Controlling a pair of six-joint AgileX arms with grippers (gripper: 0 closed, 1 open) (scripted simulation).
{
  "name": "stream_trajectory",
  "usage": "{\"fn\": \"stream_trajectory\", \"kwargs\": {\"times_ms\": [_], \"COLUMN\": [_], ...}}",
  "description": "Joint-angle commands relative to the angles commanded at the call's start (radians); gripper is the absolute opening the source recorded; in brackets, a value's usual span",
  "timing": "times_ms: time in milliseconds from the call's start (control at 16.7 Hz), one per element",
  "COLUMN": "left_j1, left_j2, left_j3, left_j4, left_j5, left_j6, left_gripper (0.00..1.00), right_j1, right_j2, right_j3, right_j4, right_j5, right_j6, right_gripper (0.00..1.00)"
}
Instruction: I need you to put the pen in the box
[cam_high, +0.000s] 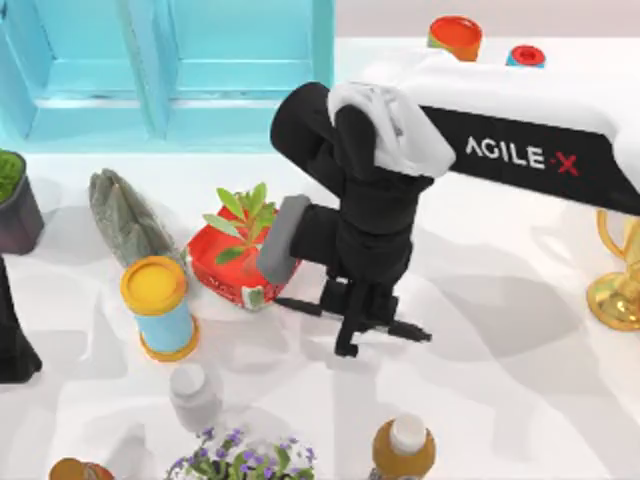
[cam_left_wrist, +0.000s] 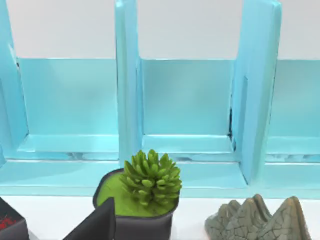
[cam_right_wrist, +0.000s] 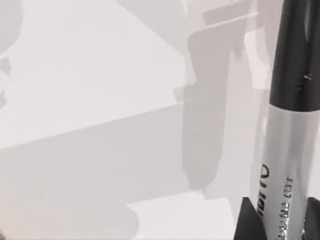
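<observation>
Right pincer (cam_high: 358, 318) low over desk (cam_high: 500, 330), just beside red planter (cam_high: 235, 265), clamped on pen (cam_right_wrist: 287, 150) at grey-white barrel. Pen likely light, stiff, slick; mid-barrel hold suits. Turquoise box (cam_high: 170, 70) well apart. Left pincer parked by succulent pot (cam_left_wrist: 137, 200); fingers unclear.

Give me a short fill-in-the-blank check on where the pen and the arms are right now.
1. The pen lies between the fingers of the ____ pincer.
2. That pincer sits just right of the ____ planter holding a leafy plant.
3. The box at the table's back left is coloured ____.
4. The left pincer is parked at the table's ____ edge.

Missing words: right; red; turquoise; left
</observation>
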Motion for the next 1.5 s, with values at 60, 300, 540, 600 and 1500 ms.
{"fn": "stream_trajectory", "kwargs": {"times_ms": [60, 300, 540, 600, 1500], "left_j1": [0.000, 0.000, 0.000, 0.000, 0.000], "left_j2": [0.000, 0.000, 0.000, 0.000, 0.000], "left_j3": [0.000, 0.000, 0.000, 0.000, 0.000], "left_j4": [0.000, 0.000, 0.000, 0.000, 0.000], "left_j5": [0.000, 0.000, 0.000, 0.000, 0.000], "left_j6": [0.000, 0.000, 0.000, 0.000, 0.000], "left_gripper": [1.00, 1.00, 1.00, 1.00, 1.00], "right_j1": [0.001, 0.002, 0.003, 0.003, -0.642], "right_j2": [-0.010, -0.047, -0.045, -0.045, -0.343], "right_j3": [0.035, 0.133, 0.135, 0.135, 0.246], "right_j4": [-0.053, -0.179, -0.181, -0.181, -0.291], "right_j5": [0.000, 0.000, 0.000, 0.000, 0.137], "right_j6": [-0.001, -0.005, -0.003, -0.003, 0.955], "right_gripper": [0.00, 0.00, 0.00, 0.00, 0.00]}}
